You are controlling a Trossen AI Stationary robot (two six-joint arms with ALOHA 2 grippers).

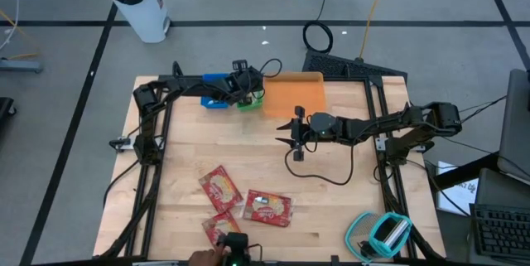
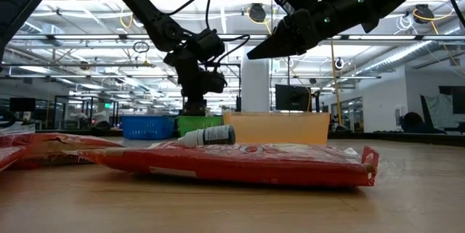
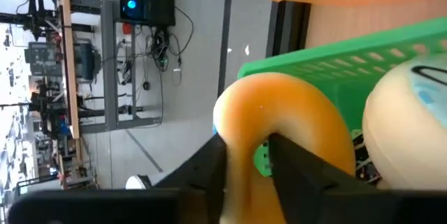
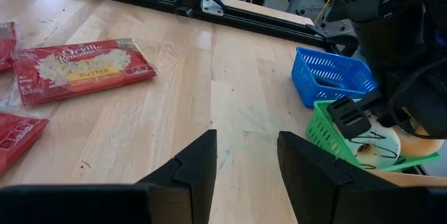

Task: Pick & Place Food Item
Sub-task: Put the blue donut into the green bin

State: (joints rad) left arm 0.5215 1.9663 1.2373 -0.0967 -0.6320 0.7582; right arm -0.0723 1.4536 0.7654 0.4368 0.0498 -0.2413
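- Dark fingers [image 3: 209,172] of the left gripper [image 3: 248,161] fill the nearest part of the left wrist view, and a curved orange food item [image 3: 279,123] sits between them; the fingers stand a little apart on each side of it, and I cannot tell if they press it or only lie beside it.
- Just beside the orange item there is a pale round food item [image 3: 408,137], and both are inside the green basket [image 3: 363,63].
- From above, the left gripper [image 1: 246,92] is over the green basket [image 1: 250,102] at the far side of the table [image 1: 182,150], with a blue basket [image 1: 214,101] touching it on the left and an orange bin [image 1: 296,94] just beside it on the right.
- The right gripper [image 1: 291,133] hangs over the middle of the table with its fingers [image 4: 192,165] partly open and nothing between them.
- Three red popcorn packets [image 1: 267,208] lie near the front edge, well apart from the baskets.
- A small bottle [image 2: 209,136] is seen in the low view behind the nearest packet.
- At the front right corner lies a clear container with a teal rim.
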